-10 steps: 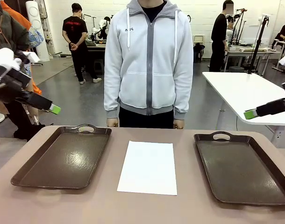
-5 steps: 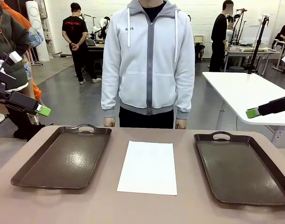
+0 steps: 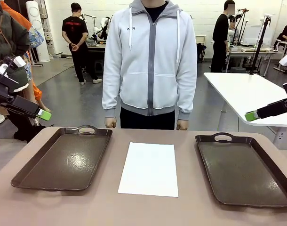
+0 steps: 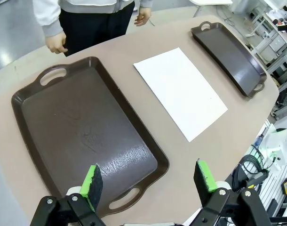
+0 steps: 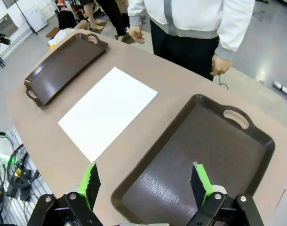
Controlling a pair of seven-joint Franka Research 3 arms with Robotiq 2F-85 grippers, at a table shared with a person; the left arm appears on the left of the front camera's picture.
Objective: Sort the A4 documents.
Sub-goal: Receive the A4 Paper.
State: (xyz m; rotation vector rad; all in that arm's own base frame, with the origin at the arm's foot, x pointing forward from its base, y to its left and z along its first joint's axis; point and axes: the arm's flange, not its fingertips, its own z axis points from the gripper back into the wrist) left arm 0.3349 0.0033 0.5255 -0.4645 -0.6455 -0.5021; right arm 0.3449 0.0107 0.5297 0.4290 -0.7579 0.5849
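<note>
Lying flat on the brown table, nearest item: one stack or single sheet of A4 documents, white, blank, long side running away from the robot; whether more than one sheet lies there cannot be told.

Left tray: dark brown, handled, beside the paper, apart from it by a strip of bare table.

Right tray: same kind, on the other side of the paper, also apart from it. The paper sits between the two trays, touching neither.

Left gripper: raised over the table's left edge, above the left tray's outer side, well apart from the paper. Green pads stand wide apart, nothing between them.

Right gripper: raised above the right tray, likewise well apart from the paper, jaws spread wide, holding nothing.

Person: pale grey hooded jacket, standing at the far edge, one hand and the other hand hanging at table height, touching nothing.

Farther off: a white table, other people standing.
</note>
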